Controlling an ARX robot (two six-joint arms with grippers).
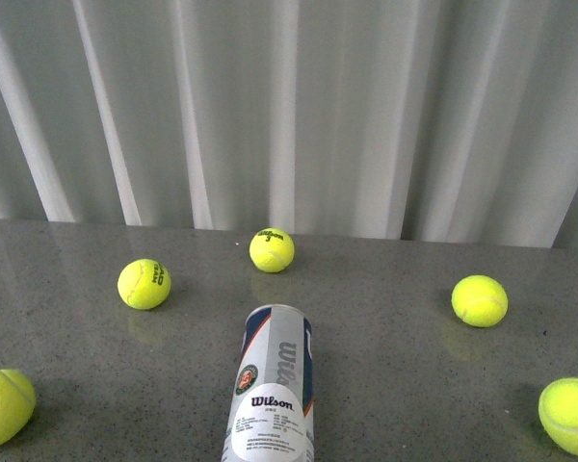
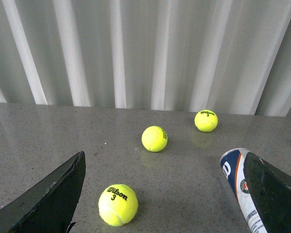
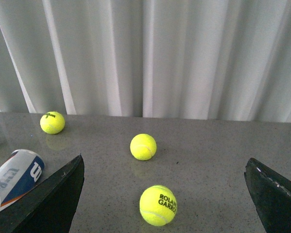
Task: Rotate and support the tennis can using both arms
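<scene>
The tennis can [image 1: 273, 385] lies on its side on the grey table, near the front edge at the middle, its far end pointing toward the curtain. Its white, navy and orange Wilson label faces up. No arm shows in the front view. My left gripper [image 2: 165, 194] is open and empty; the can [image 2: 240, 182] lies partly behind one of its fingers [image 2: 274, 194]. My right gripper [image 3: 165, 194] is open and empty; the can [image 3: 14, 177] lies beside and partly behind one of its fingers [image 3: 51, 201], outside the jaws.
Several yellow tennis balls lie on the table: one at back middle [image 1: 272, 249], one at left [image 1: 144, 284], one at right [image 1: 479, 300], one at each front corner. A white pleated curtain [image 1: 289, 106] closes the far edge. A ball [image 2: 118, 204] lies between the left fingers, another [image 3: 158, 205] between the right.
</scene>
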